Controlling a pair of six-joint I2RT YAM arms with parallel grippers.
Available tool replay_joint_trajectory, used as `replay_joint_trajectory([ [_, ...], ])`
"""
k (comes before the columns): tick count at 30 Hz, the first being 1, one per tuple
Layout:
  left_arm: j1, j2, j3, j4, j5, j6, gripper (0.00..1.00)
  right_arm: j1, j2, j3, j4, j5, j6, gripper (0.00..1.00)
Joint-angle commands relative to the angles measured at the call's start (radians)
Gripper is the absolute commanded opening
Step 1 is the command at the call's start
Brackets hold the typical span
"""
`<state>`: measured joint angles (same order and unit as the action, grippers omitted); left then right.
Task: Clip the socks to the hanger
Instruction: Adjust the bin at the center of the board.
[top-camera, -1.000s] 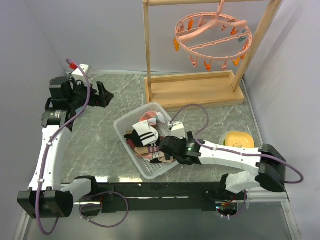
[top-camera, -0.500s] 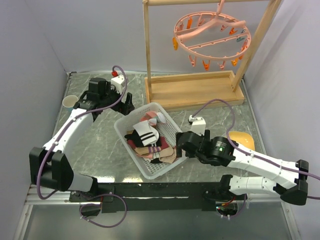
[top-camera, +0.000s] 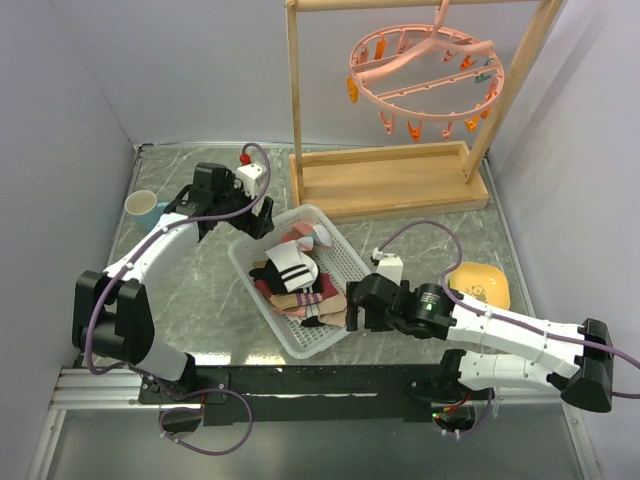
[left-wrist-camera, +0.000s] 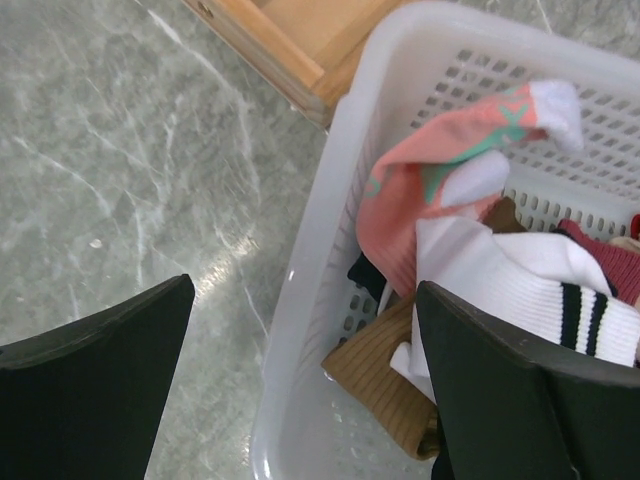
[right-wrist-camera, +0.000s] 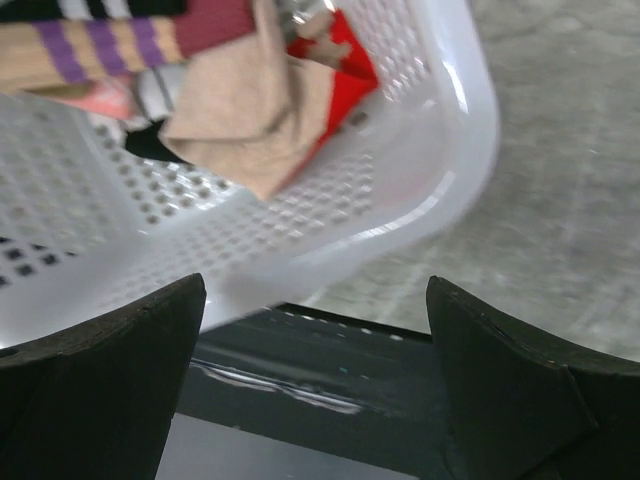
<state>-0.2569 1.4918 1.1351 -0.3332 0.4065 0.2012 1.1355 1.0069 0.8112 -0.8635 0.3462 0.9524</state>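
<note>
Socks: a mixed pile of socks (top-camera: 295, 282) lay in a white mesh basket (top-camera: 345, 256), near the middle of the grey marbled surface (top-camera: 195, 290) and closer to its near edge.
Top of the pile: a white sock with black stripes (left-wrist-camera: 540, 290) lay beside a pink sock (left-wrist-camera: 420, 190).
Hanger: the pink ring hanger (top-camera: 425, 68) hung by its hook from the wooden rack (top-camera: 385, 185), whose base stood along the far edge towards the far right corner.
Left claw: the left claw (top-camera: 258, 217) had its fingers spread apart and held nothing. It straddled the basket's far left rim, one finger over bare surface and the other over the socks.
Right claw: the right claw (top-camera: 354, 313) was also spread apart and held nothing, just beside the basket's near right wall.
Elsewhere: a cup (top-camera: 141, 206) stood by the left edge and a yellow object (top-camera: 482, 281) by the right edge.
</note>
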Motion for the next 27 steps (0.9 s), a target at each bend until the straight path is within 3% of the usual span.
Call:
replay_joint_trajectory([
  [1, -0.005, -0.024, -0.052, 0.025, 0.041, 0.027, 0.99, -0.042, 0.018, 0.000, 0.113, -0.018, -0.007, 1.00],
  [15, -0.027, -0.074, -0.169, -0.033, 0.104, 0.055, 0.95, -0.276, 0.003, -0.095, 0.182, -0.084, -0.084, 0.95],
  [27, -0.087, -0.170, -0.173, -0.251, 0.178, 0.132, 0.86, -0.467, 0.061, -0.037, 0.251, -0.122, -0.245, 0.93],
])
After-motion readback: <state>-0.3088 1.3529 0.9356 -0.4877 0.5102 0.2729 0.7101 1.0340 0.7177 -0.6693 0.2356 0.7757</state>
